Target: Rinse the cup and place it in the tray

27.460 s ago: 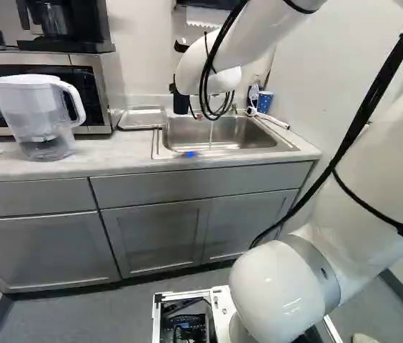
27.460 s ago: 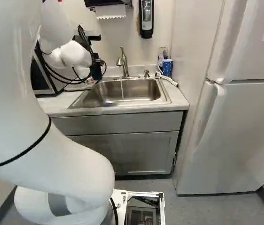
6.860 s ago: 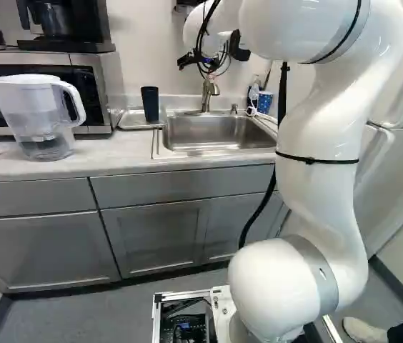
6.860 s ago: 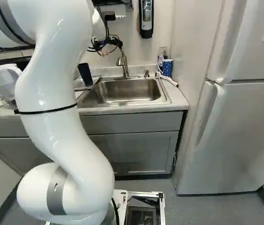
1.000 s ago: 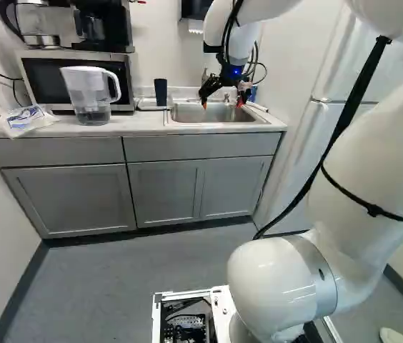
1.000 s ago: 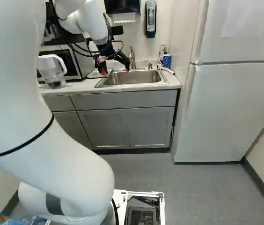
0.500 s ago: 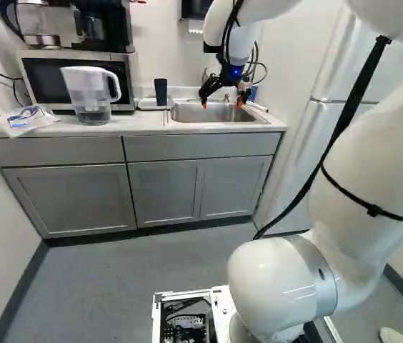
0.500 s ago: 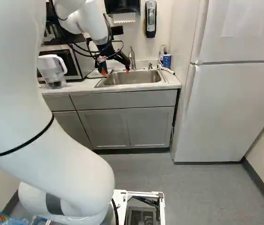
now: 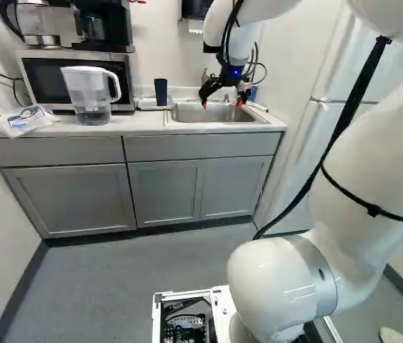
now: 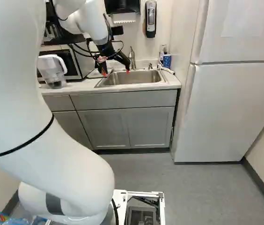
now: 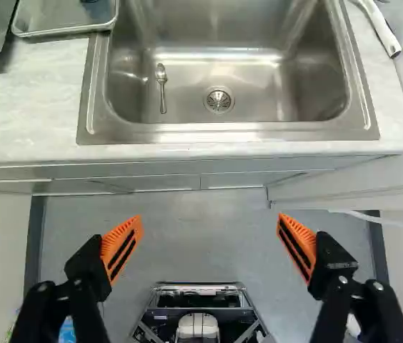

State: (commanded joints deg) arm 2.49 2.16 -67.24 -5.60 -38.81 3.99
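Dk blue cup (image 9: 161, 92), blk tool (image 9: 221, 105) w/ orange pads (image 11: 121, 246), gry-mottled wht counter (image 11: 37, 100)

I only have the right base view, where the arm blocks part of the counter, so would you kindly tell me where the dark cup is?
Observer: The left base view shows the cup standing on the tray, beside the sink.

Operator: Thank you. Is anything lying on the sink's floor, which its front edge hides from me?

Observer: Yes, the wrist view shows a spoon there, next to the drain.

Operator: And what is on the counter past the pitcher, on the side away from the sink?

Observer: In the left base view, a white packet with printing lies there, on the counter.
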